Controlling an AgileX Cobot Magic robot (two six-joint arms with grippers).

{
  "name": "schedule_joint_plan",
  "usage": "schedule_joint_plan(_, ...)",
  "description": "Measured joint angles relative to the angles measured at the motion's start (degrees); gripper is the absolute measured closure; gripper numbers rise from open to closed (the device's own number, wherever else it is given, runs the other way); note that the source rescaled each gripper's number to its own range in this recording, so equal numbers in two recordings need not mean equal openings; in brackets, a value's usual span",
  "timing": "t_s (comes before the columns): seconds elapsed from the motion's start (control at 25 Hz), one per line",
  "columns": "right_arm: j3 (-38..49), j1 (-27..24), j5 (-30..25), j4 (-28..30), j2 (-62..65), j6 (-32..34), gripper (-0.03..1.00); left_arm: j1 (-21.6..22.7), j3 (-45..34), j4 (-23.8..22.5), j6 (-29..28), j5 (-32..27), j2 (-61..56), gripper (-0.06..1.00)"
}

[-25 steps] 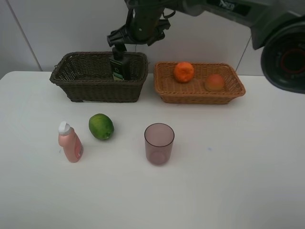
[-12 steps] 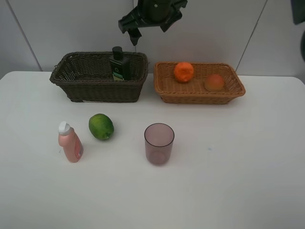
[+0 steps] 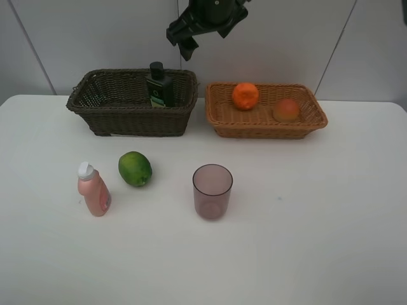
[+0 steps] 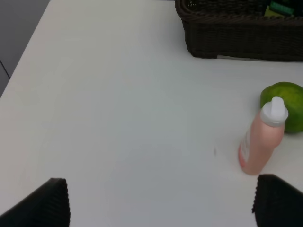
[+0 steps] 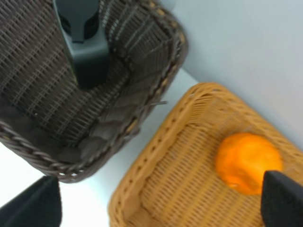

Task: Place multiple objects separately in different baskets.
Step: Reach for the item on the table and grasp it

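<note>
Both pincers empty; three things in baskets, three on the bench.

The right pincer (image 5: 159,201) hangs high over the gap between the baskets, jaws wide, gripping nothing. The left pincer (image 4: 163,203) is wide too, above the bare bench (image 3: 305,222) near the pink bottle (image 3: 93,190). The dark bottle (image 3: 159,84) stands upright in the brown basket (image 3: 127,121). The orange (image 3: 245,95) and peach (image 3: 287,110) lie apart in the tan basket (image 3: 267,127). The pink bottle, green fruit (image 3: 135,168) and purple cup (image 3: 212,190) stand on the bench in front of the baskets.
</note>
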State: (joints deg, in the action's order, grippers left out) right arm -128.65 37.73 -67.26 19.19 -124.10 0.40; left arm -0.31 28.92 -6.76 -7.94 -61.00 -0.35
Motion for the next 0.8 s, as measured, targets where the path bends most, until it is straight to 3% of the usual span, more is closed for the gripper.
schedule_joint_plan(0.2, 7.5, -1.4, 1.4, 0.1, 8.1, -1.4, 0.09, 0.0, 0.0, 0.0, 0.0, 0.0, 0.0, -0.06)
schedule_joint_plan(0.32, 18.9, -2.6, 5.6, 0.2, 15.1, -1.5, 0.09, 0.0, 0.0, 0.0, 0.0, 0.0, 0.0, -0.06)
schedule_joint_plan(0.56, 42.8, -5.7, 19.7, -3.3, 31.0, -0.4, 0.09, 0.0, 0.0, 0.0, 0.0, 0.0, 0.0, -0.06)
schedule_joint_plan(0.8, 60.4, -10.4, 23.7, -3.7, 46.4, 3.2, 0.09, 0.0, 0.0, 0.0, 0.0, 0.0, 0.0, -0.06)
